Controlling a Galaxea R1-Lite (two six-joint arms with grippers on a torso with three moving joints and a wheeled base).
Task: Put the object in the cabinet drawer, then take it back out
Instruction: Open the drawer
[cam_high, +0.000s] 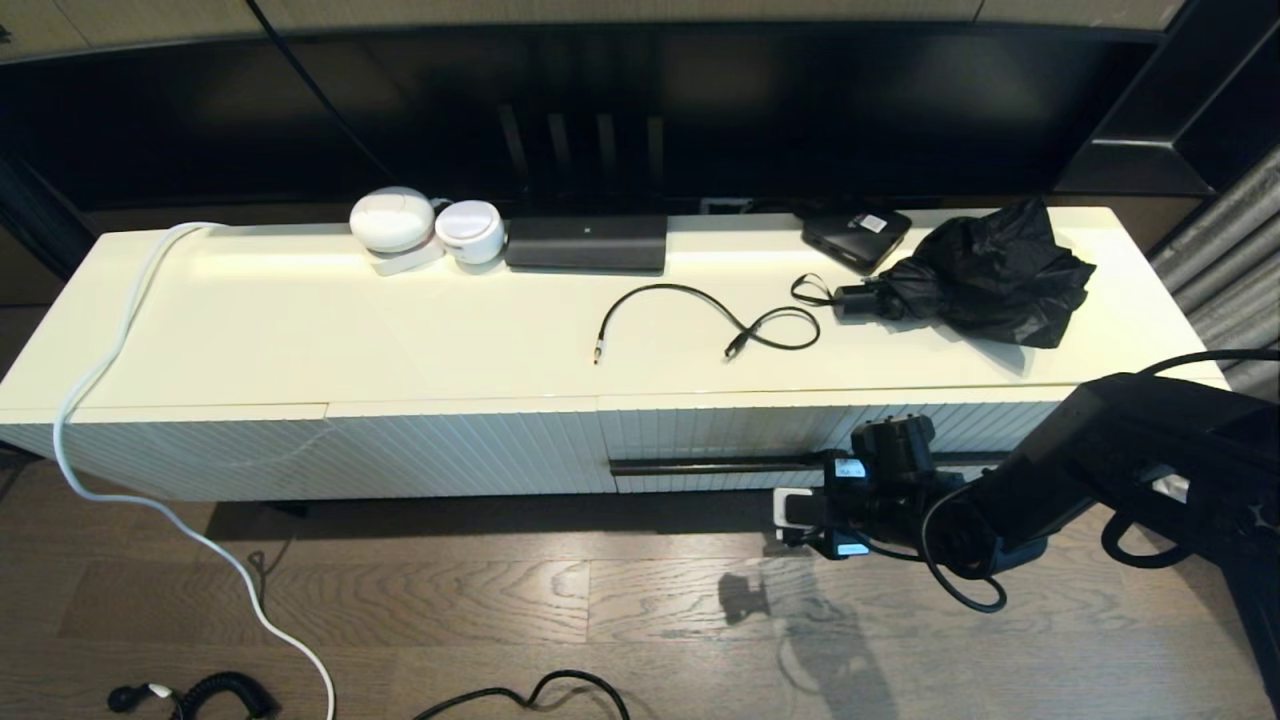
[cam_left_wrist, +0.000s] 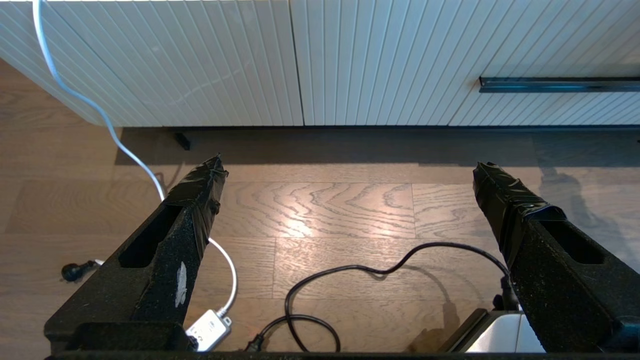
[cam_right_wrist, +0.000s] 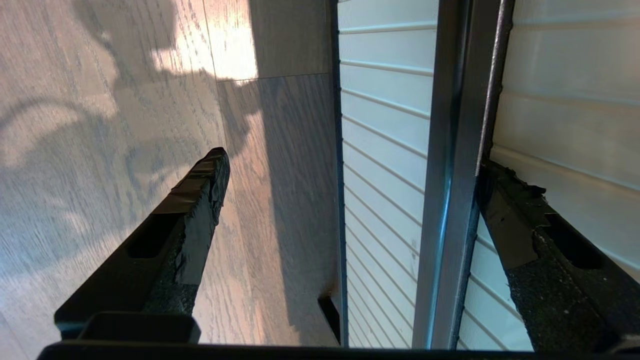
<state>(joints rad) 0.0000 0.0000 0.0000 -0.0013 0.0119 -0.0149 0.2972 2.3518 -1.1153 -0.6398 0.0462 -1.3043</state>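
Cabinet drawer (cam_high: 720, 432): black bar handle (cam_high: 700, 466) partly hidden behind right gripper (cam_high: 893, 448); right end covered by arm. Left gripper (cam_left_wrist: 347, 182): outside head view. Black umbrella (cam_high: 985, 272): folded, details indistinct. White cable (cam_high: 110, 360): runs off bottom edge.

No legible text was found. White labels on the black box (cam_high: 856, 238) and right gripper (cam_high: 848, 505) were too small to read.

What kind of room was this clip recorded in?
Most likely a home living room: a long, low white cabinet with ribbed fronts stands on a wood-plank floor, and on it sit a flat black electronics box, a loose black cable and a folded black umbrella.
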